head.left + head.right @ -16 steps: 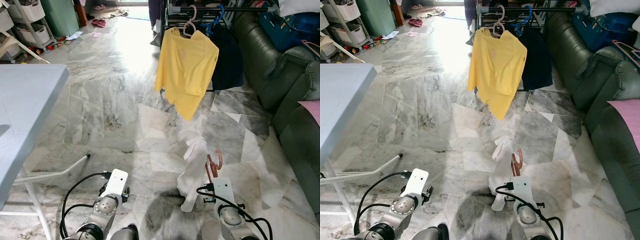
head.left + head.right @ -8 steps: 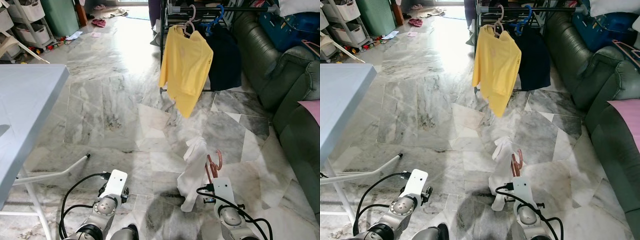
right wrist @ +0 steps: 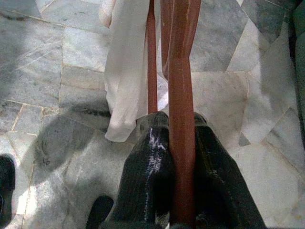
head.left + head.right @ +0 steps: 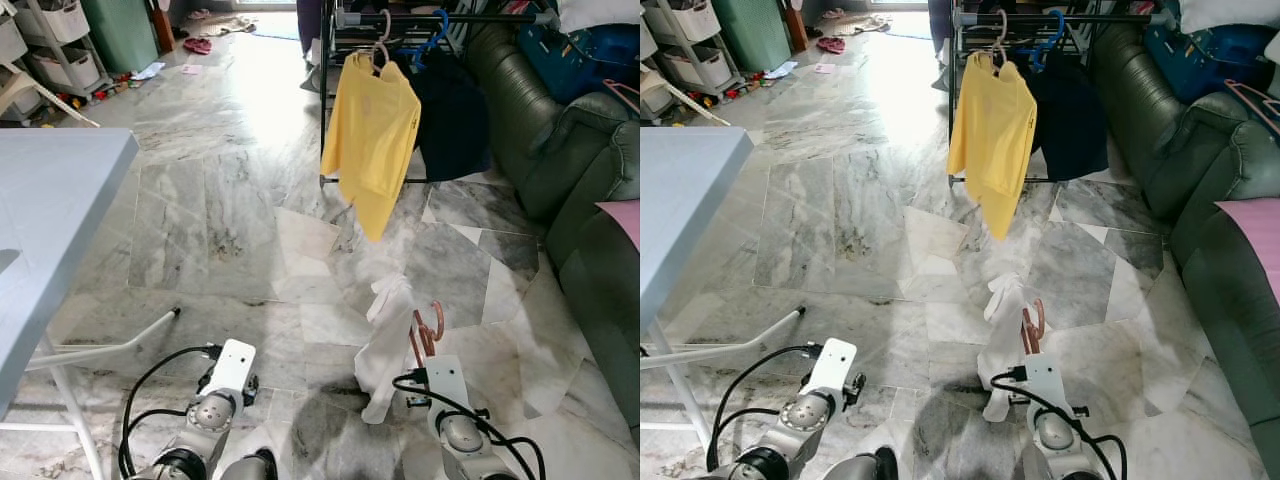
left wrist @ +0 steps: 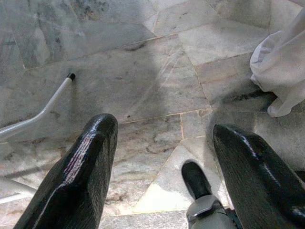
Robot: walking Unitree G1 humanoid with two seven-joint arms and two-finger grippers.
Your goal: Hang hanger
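Note:
My right gripper is shut on a reddish-brown hanger that carries a white garment, held low over the marble floor at my front right. The hanger's hook points up. Ahead stands a dark clothes rail with a yellow shirt on a pale hanger, a blue hanger and a dark garment beside it. My left gripper is open with nothing between its fingers, low at my front left.
A grey-blue table with white legs stands at the left. A dark green sofa runs along the right, with a pink cushion. Storage shelves and scattered items lie at the far left. Open marble floor leads toward the rail.
The yellow shirt on the rail has swung and turned edge-on, so it looks narrower. My arms and the held hanger have stayed in place.

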